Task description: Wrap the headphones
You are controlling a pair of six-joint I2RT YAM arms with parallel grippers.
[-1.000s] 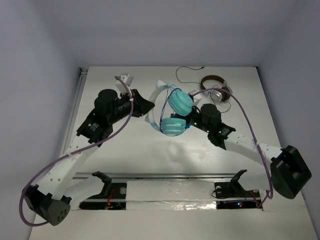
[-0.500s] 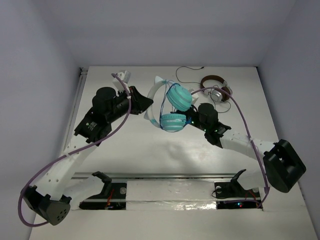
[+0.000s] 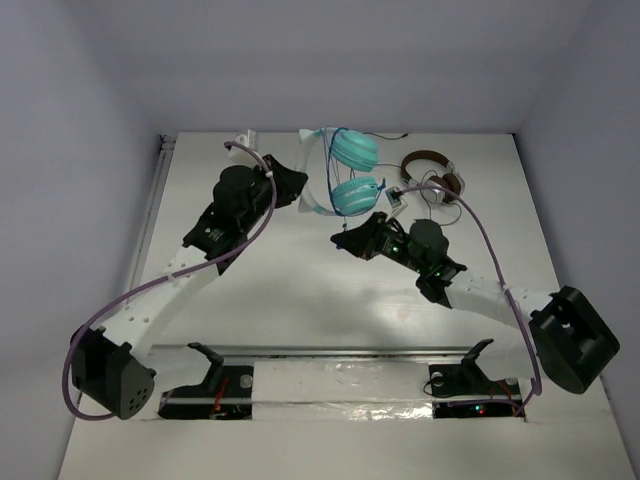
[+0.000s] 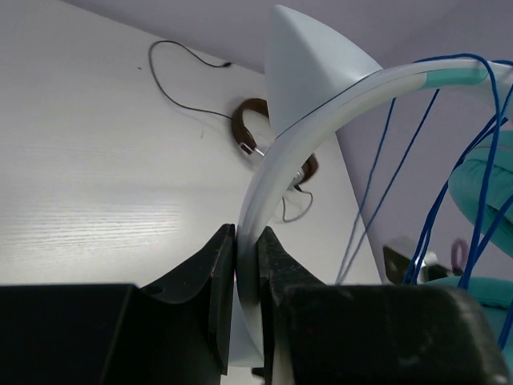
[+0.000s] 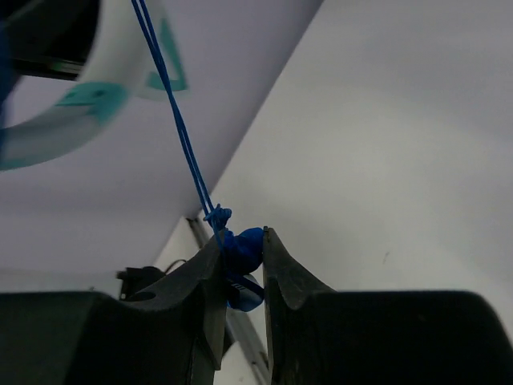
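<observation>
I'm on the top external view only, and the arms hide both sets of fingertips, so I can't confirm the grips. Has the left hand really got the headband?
Observer: Yes. The left wrist view shows the left hand shut on the headphones, their white headband pinched between both fingers.
Operator: And the right hand?
Observer: Its wrist view shows the right hand pinching the knotted blue end of the cable, which runs straight up toward the headband.

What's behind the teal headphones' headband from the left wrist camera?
The brown headphones and a thin dark cable on the table; the headband covers their middle part.
</observation>
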